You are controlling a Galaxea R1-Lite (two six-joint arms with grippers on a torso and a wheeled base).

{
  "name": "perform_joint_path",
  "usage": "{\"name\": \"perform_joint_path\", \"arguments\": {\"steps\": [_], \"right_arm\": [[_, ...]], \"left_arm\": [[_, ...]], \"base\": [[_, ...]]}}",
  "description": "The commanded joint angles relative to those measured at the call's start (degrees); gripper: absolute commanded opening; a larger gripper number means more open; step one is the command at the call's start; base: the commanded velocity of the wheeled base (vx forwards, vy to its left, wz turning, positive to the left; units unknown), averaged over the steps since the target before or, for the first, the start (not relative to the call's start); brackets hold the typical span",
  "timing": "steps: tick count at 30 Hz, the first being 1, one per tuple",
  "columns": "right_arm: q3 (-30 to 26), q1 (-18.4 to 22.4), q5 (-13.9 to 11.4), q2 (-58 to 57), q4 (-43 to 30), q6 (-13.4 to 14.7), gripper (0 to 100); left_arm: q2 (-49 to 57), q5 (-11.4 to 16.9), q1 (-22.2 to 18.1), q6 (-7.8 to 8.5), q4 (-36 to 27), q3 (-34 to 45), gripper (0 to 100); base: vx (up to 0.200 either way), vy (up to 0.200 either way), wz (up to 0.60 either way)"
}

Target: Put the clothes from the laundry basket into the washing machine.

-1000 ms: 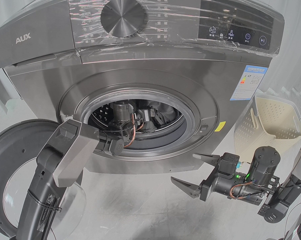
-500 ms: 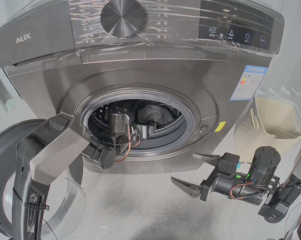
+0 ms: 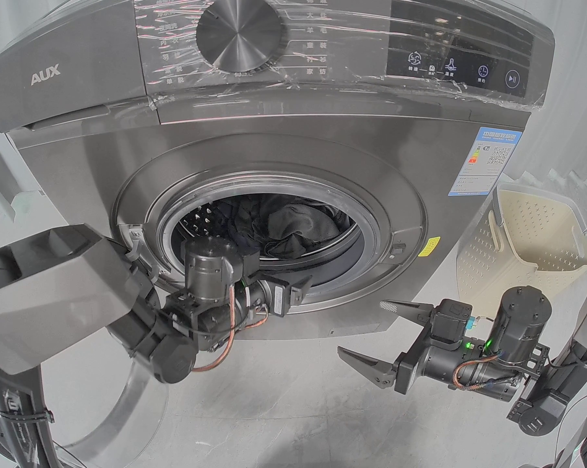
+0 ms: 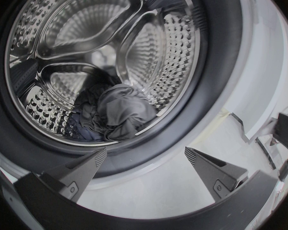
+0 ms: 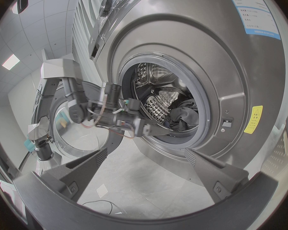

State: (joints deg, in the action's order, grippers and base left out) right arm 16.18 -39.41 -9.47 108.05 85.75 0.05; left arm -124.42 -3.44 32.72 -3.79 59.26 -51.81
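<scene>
- Head view shows you the dark clothes (image 3: 287,222) heaped inside the drum (image 4: 169,48) of the washing machine (image 3: 293,144).
- Your left gripper (image 4: 145,152) sits just outside the drum's mouth, low at its rim. Its fingers are spread apart with nothing between them.
- Your right gripper (image 3: 366,329) hangs low before the machine, fingers wide apart and empty.
- You'll find the laundry basket (image 3: 540,235) just beside the machine, on the robot's right.

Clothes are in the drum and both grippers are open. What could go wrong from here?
1. The clothes lie at the front lip of the drum, so a fold may slip onto the door seal and get pinched when the door shuts.
2. The left gripper, open, sits close to that seal; its fingertips might snag the rubber.
</scene>
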Motion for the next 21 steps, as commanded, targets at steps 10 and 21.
{"name": "perform_joint_path", "arguments": {"steps": [10,21], "right_arm": [[-6.4,3.6,3.1,-14.2,-0.1,0.5,100],[-10.4,12.6,9.6,-24.6,-1.4,1.5,100]], "left_arm": [[24.0,-7.2,10.7,0.36,16.8,28.0,100],[38.8,-8.9,7.1,4.05,16.9,38.9,100]], "base": [[0.0,0.0,0.0],[-0.036,0.0,0.0]]}}
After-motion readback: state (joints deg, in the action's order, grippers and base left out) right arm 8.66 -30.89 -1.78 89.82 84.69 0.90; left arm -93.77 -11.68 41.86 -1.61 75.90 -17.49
